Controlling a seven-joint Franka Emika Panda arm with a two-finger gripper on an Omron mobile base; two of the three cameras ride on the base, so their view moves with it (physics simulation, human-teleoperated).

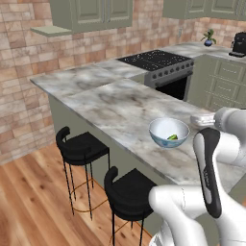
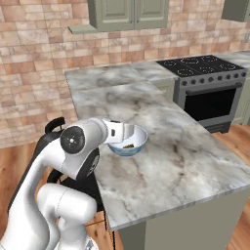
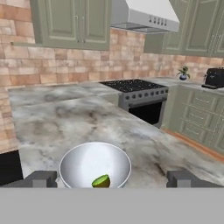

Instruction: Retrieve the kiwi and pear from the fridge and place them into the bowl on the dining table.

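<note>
1. The pincer (image 3: 112, 177) stands wide open and empty, its tips either side of the bowl (image 3: 95, 164).
2. The bowl sits on the table (image 3: 144, 140), just ahead of and below the pincer.
3. One green fruit, likely the kiwi (image 3: 101, 180), lies in the bowl between the tips.
4. Judged step: the first fruit is delivered.
5. Next move calls for backing away from the table and returning to the fridge for the pear.
</note>
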